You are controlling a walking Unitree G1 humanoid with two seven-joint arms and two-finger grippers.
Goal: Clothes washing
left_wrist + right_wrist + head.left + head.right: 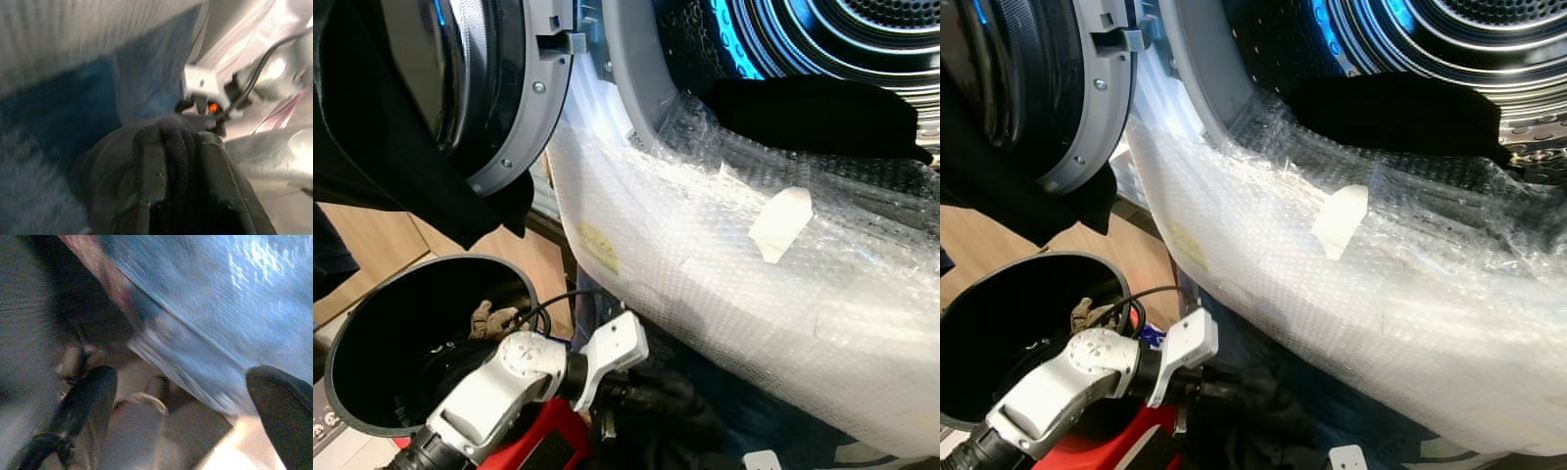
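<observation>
Washer (724, 294) fills frame right, bubble-wrapped front, door (499, 88) swung open upper left for loading. Black garment (813, 113) draped over drum lip, half in. Left end effector (168, 196) clamps dark cloth (117, 161) low centre, beside bucket (372, 333). Right end effector (186, 401) spread, empty.

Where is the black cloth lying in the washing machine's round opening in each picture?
Left eye view: black cloth upper right, on the drum's lip.
Right eye view: upper middle, same lip.
Left wrist view: cannot match it; another dark cloth sits between the left gripper's jaws.
Right wrist view: too blurred to tell.
Shared landmark: the tape patch on the bubble wrap just below it.
</observation>
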